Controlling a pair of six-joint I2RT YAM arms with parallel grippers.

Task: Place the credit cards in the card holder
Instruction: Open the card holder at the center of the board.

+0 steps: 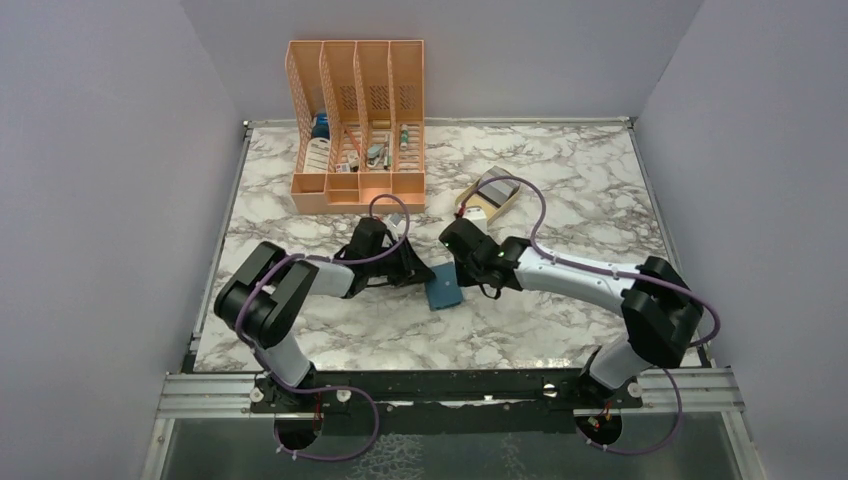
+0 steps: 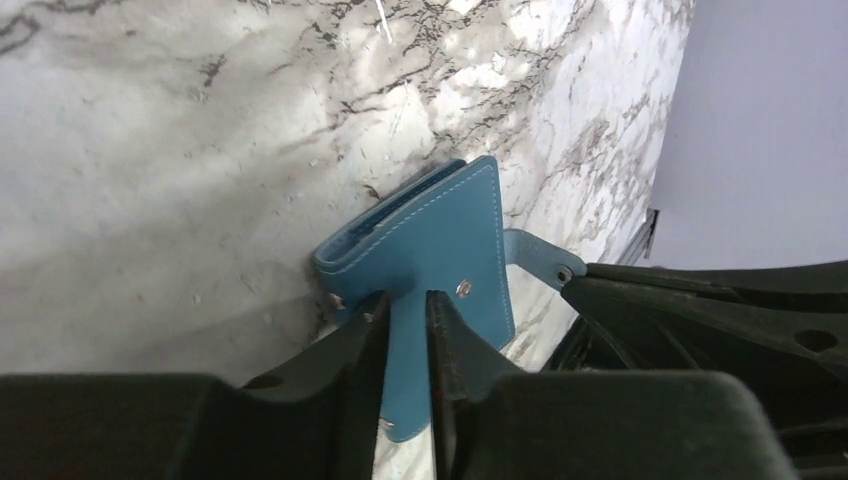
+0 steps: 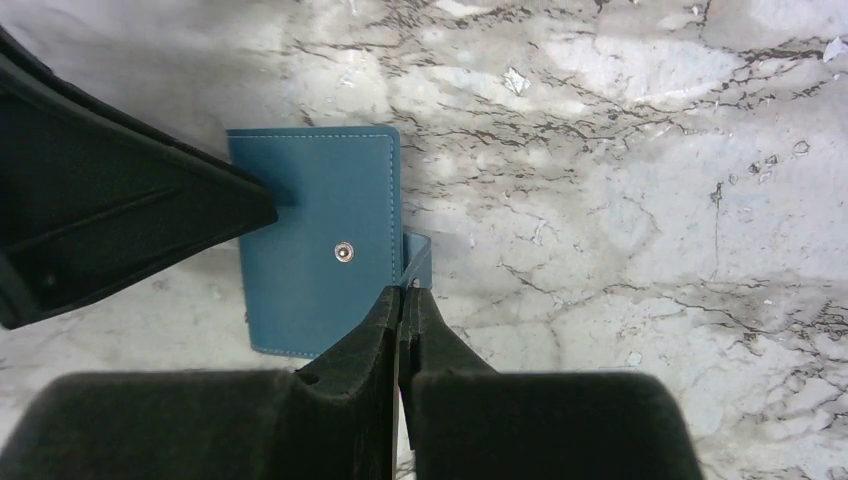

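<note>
The teal-blue card holder lies folded shut on the marble table between both grippers. My left gripper is opening at the card holder; in the left wrist view part of it shows between the fingers of the gripper, with the rest just beyond. My right gripper is shut on the small studded tab at the holder's other edge, seen in the right wrist view beside the card holder. The credit cards, grey on top, lie in the beige tray behind my right arm.
An orange slotted file rack with small items stands at the back left of centre. The small white-and-red part at the tray's near end belongs to my right gripper. Grey walls close in the table on three sides.
</note>
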